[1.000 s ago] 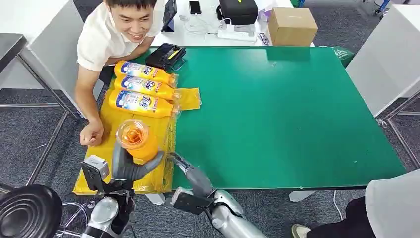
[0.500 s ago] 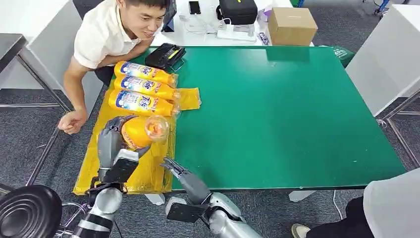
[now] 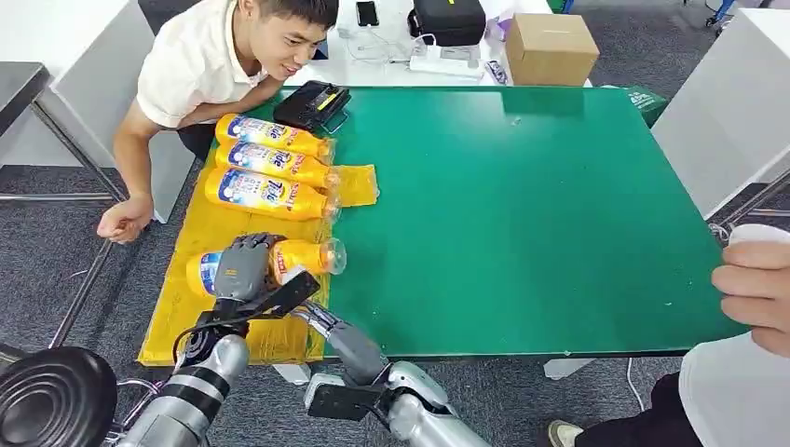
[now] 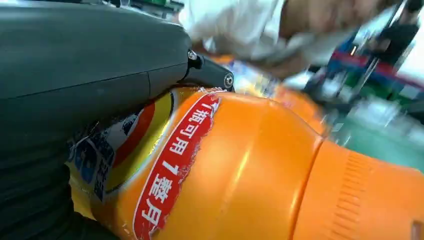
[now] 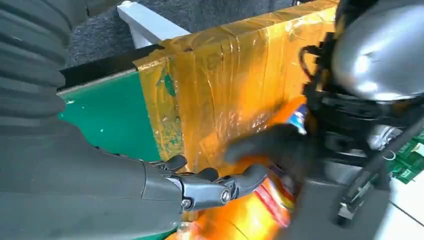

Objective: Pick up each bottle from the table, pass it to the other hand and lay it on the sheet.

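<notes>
On yellow sheet (image 3: 205,237), left hand (image 3: 244,267) wraps lying bottle (image 3: 298,257); right hand (image 3: 321,323) nearby, seemingly empty, fingers apart.

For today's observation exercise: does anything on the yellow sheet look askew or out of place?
Nothing is spilled or damaged. Three bottles lie in a neat row on the sheet; the fourth bottle, gripped by the left hand, lies roughly parallel to them, not yet released.

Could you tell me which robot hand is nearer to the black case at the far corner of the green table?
Left. The left robot hand grips a bottle on the yellow sheet, below the black case; the right robot hand sits lower, at the near edge.
</notes>
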You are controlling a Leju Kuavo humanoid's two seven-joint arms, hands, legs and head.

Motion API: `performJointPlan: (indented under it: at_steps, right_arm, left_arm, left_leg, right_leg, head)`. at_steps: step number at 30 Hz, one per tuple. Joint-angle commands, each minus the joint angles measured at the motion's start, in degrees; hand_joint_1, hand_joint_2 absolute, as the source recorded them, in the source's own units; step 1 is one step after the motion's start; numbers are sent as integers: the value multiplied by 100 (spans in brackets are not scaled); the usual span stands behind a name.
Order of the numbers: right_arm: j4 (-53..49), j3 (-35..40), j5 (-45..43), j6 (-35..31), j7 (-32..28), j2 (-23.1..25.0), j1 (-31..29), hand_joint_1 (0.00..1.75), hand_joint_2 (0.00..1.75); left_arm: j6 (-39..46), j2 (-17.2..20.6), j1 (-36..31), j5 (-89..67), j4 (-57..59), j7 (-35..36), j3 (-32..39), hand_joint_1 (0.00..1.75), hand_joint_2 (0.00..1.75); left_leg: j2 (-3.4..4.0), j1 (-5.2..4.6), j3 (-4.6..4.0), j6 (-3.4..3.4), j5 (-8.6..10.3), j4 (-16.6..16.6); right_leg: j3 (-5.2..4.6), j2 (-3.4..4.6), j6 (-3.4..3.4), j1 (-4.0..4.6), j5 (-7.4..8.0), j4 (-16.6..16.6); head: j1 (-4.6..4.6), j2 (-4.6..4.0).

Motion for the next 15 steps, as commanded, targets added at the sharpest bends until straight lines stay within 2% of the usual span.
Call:
performJointPlan:
  at_steps: [1, 7, 8, 9, 10, 15]
  right_arm:
    - [56, 168, -40, 94, -17, -55, -236, 0, 175]
    - [90, 162, -44, 74, -32, -52, -231, 0, 175]
    - [90, 162, -44, 74, -32, -52, -231, 0, 175]
    - [107, 164, -52, 85, -47, -47, -241, 0, 175]
    - [115, 165, -53, 87, -54, -45, -247, 0, 175]
    - [152, 171, -59, 79, -79, -36, -258, 0, 175]
  left_arm:
    - [-470, -45, -1115, -25, 1998, 158, -122, 175, 175]
    - [-653, -74, -1263, 15, 2181, 166, -75, 171, 175]
    - [-653, -74, -1263, 15, 2181, 166, -75, 115, 175]
    - [-823, -100, -1332, 30, 2309, 171, -67, 7, 175]
    - [-922, -102, -1378, 28, 2362, 160, -81, 0, 175]
    - [-1200, -157, -1433, 200, 2448, -14, 11, 0, 175]
  left_leg:
    - [-2, -1, 16, -3, 2, -4]
    - [3, 0, 27, -6, 5, -8]
    - [5, 1, 22, -5, 5, -6]
    - [8, -1, 28, -7, 7, -9]
    - [6, 0, 23, -9, 8, -5]
    - [6, -1, 28, -7, 13, -7]
  right_leg:
    - [16, -12, -7, 1, -2, 0]
    - [26, -8, -12, 1, 5, -5]
    - [20, -2, -17, 2, 10, -4]
    - [26, -2, -18, 0, 10, -5]
    - [21, -1, -17, 1, 10, -2]
    - [27, -5, -18, 0, 9, -4]
  head:
    - [0, 0]
    - [0, 0]
    - [0, 0]
    - [0, 0]
    - [0, 0]
    - [0, 0]
